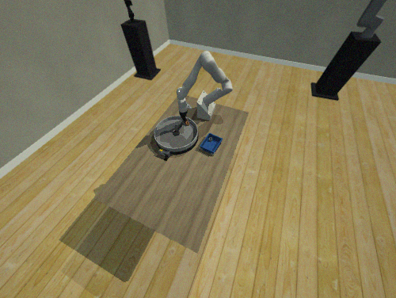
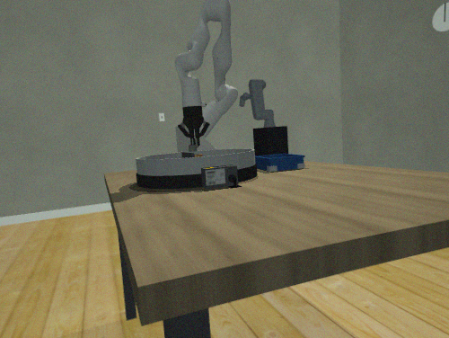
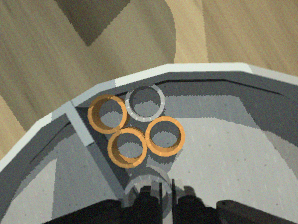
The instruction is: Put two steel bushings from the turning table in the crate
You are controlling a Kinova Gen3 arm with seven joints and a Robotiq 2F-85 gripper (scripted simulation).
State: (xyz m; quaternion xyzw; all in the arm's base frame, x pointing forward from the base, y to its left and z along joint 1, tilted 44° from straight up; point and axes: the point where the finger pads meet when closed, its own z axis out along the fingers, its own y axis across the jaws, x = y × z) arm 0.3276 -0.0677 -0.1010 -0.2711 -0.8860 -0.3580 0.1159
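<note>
The round grey turning table point(image 1: 175, 134) stands on the wooden table beside the blue crate point(image 1: 211, 143). In the wrist view three orange bushings point(image 3: 107, 113) point(image 3: 127, 146) point(image 3: 165, 135) and one steel bushing point(image 3: 145, 102) lie close together by the tray's rim and a divider. My gripper point(image 3: 166, 192) is shut on the wall of another steel bushing point(image 3: 148, 181), held above the tray floor. In the exterior view the gripper point(image 2: 193, 140) hangs just above the tray rim. A small dark thing lies in the crate; I cannot tell what it is.
A small grey control box point(image 2: 218, 176) sits at the front of the turning table. The arm's white base point(image 1: 206, 106) stands behind the tray. Two black pillars point(image 1: 139, 47) point(image 1: 344, 67) stand on the floor far from the table.
</note>
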